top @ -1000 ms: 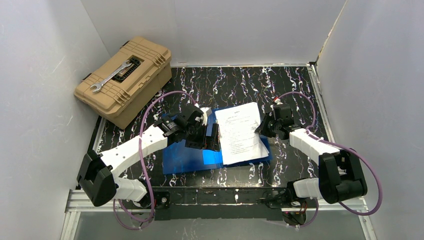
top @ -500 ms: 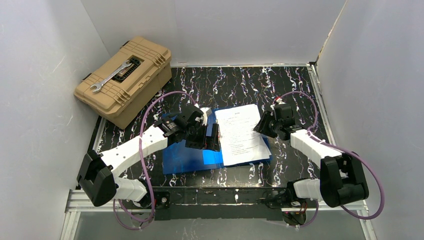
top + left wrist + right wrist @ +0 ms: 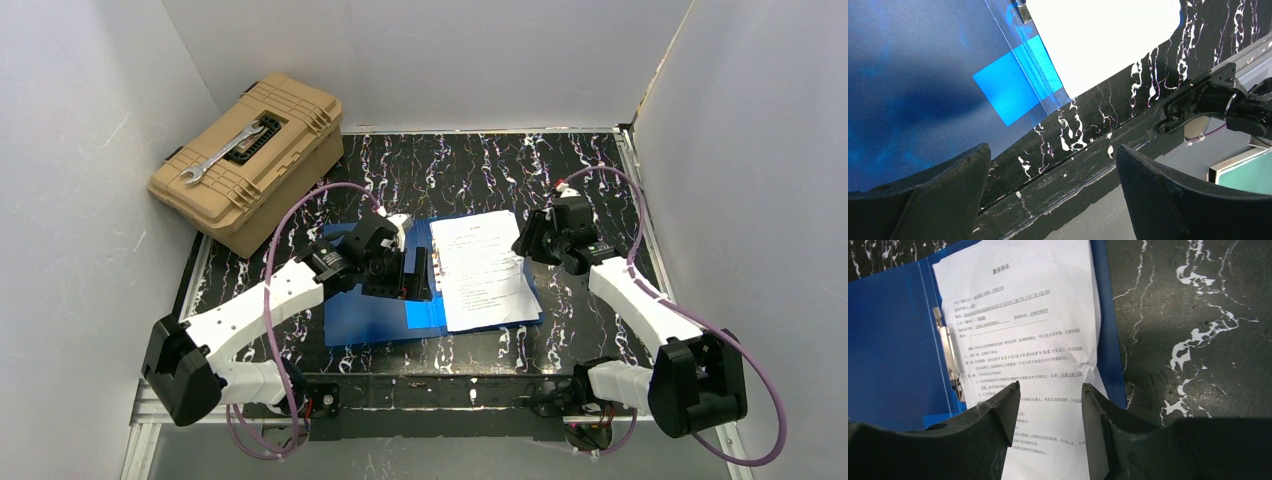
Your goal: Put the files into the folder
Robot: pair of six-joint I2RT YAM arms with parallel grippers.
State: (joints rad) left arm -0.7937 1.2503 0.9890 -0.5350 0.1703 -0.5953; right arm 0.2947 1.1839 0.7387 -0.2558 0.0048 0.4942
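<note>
Here the left tool [image 3: 410,277] hangs over the middle of the open folder [image 3: 365,312]. Its jaws are spread wide and nothing sits between them. From its wrist camera the two dark fingers [image 3: 923,200] frame the folder's near edge and the front rim of the counter [image 3: 1088,120]. Whether the fingers touch the plastic cannot be told.

Just beside that tool, on the side toward the arm bases, a lighter blue square [image 3: 1008,90] lies on the inner cover. A thin metal clip [image 3: 950,360] runs along the spine.

The right tool [image 3: 1048,392] is at the far right edge of the files [image 3: 1023,340], pointing toward them. Its jaws stand at a narrow gap, parted, and printed lines of the top sheet show through between them. They grip nothing that can be seen.

The files lie face up on the right half of the folder, beside the clip and slightly askew. A strip of blue shows along their right side. Their near end stops at about the folder's near edge. The right margin of the top sheet has a small crease.

Well apart from all this, in the far left corner, a tan toolbox [image 3: 250,160] stands at an angle. A wrench [image 3: 222,153] lies on its lid.
</note>
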